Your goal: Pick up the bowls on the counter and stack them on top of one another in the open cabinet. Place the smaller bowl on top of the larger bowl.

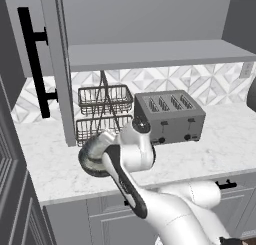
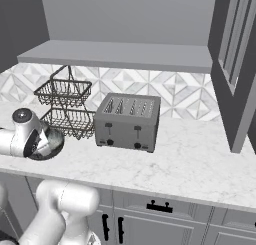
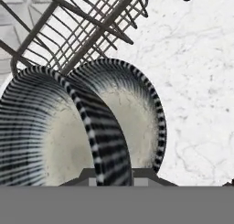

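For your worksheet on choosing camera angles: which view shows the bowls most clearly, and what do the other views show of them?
The hand view: both bowls sit close up beside the wire basket, ribbed dark outsides and pale speckled insides plain. The left base view shows a bowl rim half behind the arm; the right base view shows a bowl by the wrist.

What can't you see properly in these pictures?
- Bowls on the counter: in the left base view the robot's arm covers most of the bowl; two rims show close up in the hand view, too cropped to tell which is wider.
- Gripper: its fingers show only in part at the hand view's bottom, shut on a bowl's rim.
- Cabinet shelf: its top surface is hidden from below.
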Robot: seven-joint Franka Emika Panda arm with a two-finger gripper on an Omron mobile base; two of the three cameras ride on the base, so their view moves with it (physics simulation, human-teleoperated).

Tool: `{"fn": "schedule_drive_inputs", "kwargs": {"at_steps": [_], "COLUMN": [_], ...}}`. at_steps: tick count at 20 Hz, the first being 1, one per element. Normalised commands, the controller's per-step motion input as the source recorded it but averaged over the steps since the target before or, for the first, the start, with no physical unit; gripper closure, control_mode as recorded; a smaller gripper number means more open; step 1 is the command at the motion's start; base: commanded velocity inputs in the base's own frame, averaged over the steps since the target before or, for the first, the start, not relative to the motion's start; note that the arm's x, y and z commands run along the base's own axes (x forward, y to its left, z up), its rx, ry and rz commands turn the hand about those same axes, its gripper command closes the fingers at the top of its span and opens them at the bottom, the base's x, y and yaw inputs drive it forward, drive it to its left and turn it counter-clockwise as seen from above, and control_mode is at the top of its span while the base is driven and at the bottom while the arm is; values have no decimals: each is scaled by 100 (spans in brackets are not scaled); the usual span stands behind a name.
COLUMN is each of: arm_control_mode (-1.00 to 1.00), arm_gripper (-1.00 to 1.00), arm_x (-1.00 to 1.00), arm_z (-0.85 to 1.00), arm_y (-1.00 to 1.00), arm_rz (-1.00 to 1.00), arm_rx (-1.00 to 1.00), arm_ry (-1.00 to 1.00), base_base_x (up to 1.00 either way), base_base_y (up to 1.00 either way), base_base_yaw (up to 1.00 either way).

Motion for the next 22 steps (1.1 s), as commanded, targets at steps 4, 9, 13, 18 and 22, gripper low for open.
{"fn": "schedule_drive_inputs", "kwargs": {"at_steps": [4,9,13,18,22], "arm_control_mode": [-100,-100,-100,-100,-100], "arm_gripper": [100,100,100,100,-100], "arm_x": [81,56,59,-4,-41], "arm_z": [-17,-10,-4,-16,2], "arm_y": [74,0,0,-3,14], "arm_rz": [-5,-2,0,0,0], "arm_rx": [-8,-4,-2,-6,-7], "arm_ry": [7,15,21,18,6], "base_base_x": [0,0,0,0,0], "base_base_y": [0,0,0,0,0], "base_base_yaw": [0,0,0,0,0]}}
